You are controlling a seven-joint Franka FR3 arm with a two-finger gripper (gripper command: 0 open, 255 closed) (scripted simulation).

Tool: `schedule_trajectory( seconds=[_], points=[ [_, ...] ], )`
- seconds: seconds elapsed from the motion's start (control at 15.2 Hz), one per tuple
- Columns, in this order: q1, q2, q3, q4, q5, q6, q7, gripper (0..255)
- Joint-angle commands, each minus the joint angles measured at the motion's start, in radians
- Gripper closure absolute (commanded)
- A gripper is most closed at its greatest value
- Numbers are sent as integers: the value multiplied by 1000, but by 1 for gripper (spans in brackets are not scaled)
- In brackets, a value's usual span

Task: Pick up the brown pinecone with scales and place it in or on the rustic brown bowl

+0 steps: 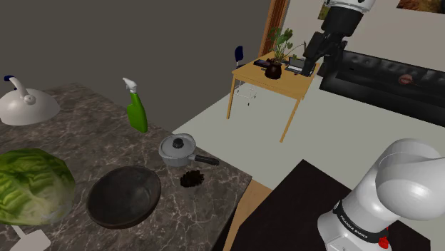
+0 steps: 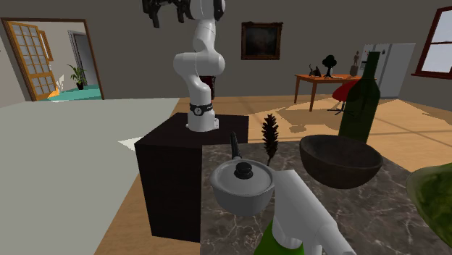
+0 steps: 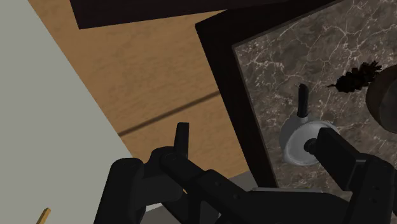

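We saw a dark marble table (image 1: 85, 114) carrying the pinecone (image 1: 191, 178) and bowl (image 1: 125, 196); the arm (image 2: 203, 65) stood high, gripper (image 3: 254, 137) fingers apart, empty.

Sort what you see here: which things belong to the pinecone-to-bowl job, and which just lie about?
Job: dark pinecone, dark bowl, gripper, open.
Lying about: lidded saucepan, green spray bottle, leafy green vegetable, white domed cover, dark green bottle.

Countertop (image 1: 85, 121) layout, shoulder view
Pinecone (image 1: 191, 178) just R of bowl (image 1: 125, 196), in frt of lidded pot (image 1: 178, 150); spray bottle (image 1: 135, 108) behind pot; cabbage (image 1: 32, 185) L of bowl.
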Motion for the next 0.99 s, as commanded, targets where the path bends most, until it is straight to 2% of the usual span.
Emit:
schedule_trajectory(
  seconds=[0.0,0.46,0.92],
  points=[
    [0,0,0,0,0,0,0,0],
    [47,37,129,-113,84,147,114,0],
    [98,139,263,-169,162,309,224,0]
  ],
)
